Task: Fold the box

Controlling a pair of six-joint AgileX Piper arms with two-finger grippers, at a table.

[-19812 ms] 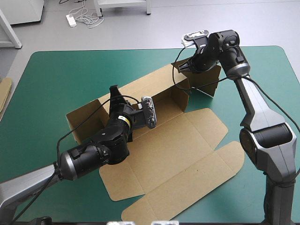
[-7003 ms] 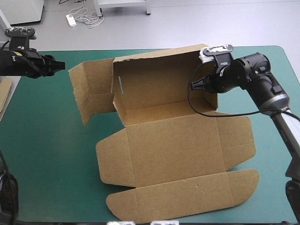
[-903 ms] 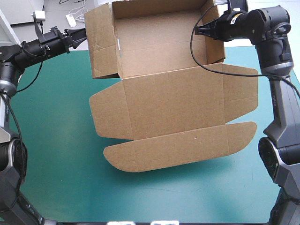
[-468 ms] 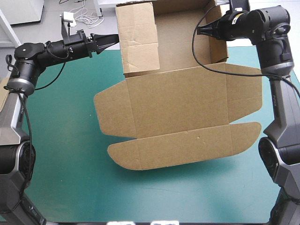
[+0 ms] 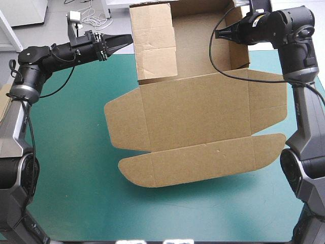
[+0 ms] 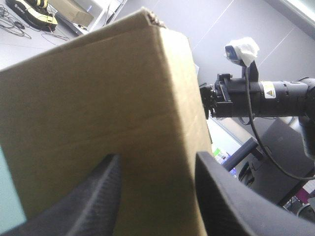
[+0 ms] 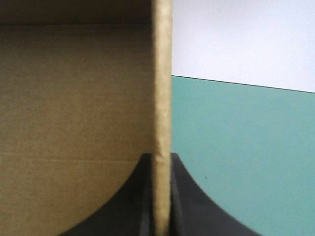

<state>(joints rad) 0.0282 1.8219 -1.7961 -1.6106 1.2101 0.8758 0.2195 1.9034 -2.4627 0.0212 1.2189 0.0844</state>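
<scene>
Pinching the right-hand wall of the box (image 7: 74, 98) with the right gripper (image 7: 160, 158): black fingers (image 7: 138, 206) pressed together on the board's edge, with only that one thin sheet in the grip. Spread wide at the left gripper (image 6: 157, 162), hovering at the outer face of the left side flap (image 6: 98, 98); cannot tell whether actually touching. Carrying the whole box up off the teal-green cover (image 5: 66, 152), with walls raised at the far side and the base panel (image 5: 193, 112) and lid flap (image 5: 203, 162) hanging out toward the near edge.

Plenty to go wrong from here, as a judgement:

- Could slip or tear at the right pinch, given the weight of the hanging panels levering on a single wall.
- Could swing or twist the box around that lone grip if pushed too hard from the left, and so miss the tuck.
- Could crease the left side flap away from its score line by pressing off the fold.
- Could snag the sagging lid flap on the cover while lowering, and buckle it underneath.

Probably best guarded against with a light, square push and a slow descent.
</scene>
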